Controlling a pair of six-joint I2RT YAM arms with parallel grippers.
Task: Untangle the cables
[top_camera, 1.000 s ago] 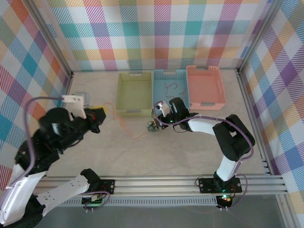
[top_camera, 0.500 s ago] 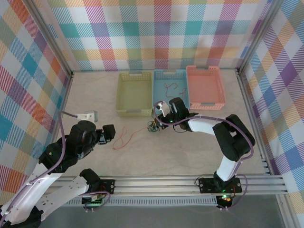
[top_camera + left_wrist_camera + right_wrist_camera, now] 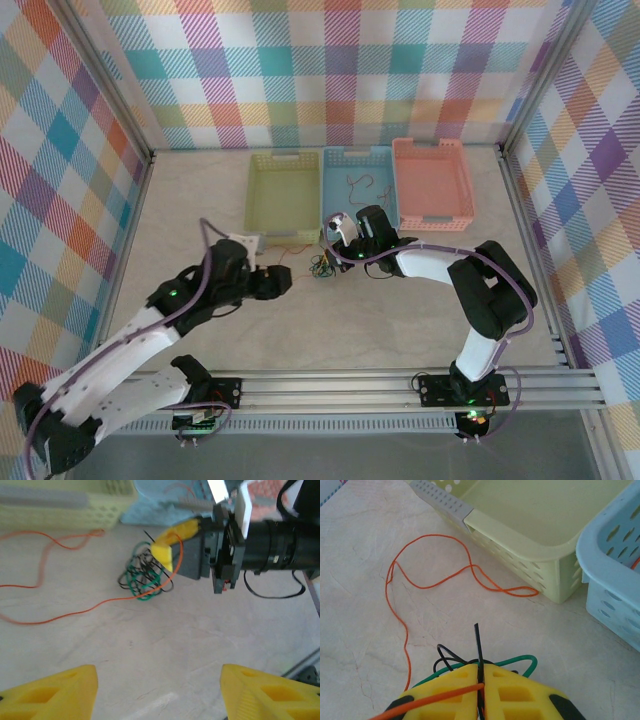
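The cables form a small green and black tangle (image 3: 321, 267) on the table in front of the baskets. My right gripper (image 3: 330, 252) sits over the tangle (image 3: 145, 577). In the right wrist view it (image 3: 481, 680) is shut on a black strand (image 3: 477, 640), with an orange strand pinched in as well and a green loop (image 3: 520, 661) beneath. The long orange cable (image 3: 430, 582) (image 3: 50, 615) trails loose leftward across the table. My left gripper (image 3: 283, 281) (image 3: 160, 695) is open, well above bare table just left of the tangle, and holds nothing.
Three baskets stand in a row behind: yellow-green (image 3: 283, 236), blue (image 3: 357, 153) with thin reddish wires (image 3: 358, 183) inside, and pink (image 3: 432, 144). The yellow-green basket's corner (image 3: 520, 535) is close to the orange cable. Checkered walls enclose the table.
My left arm has swung from the far left toward the centre, to just beside the tangle. The orange cable it was stretching now lies slack on the table. The right arm has stayed put.
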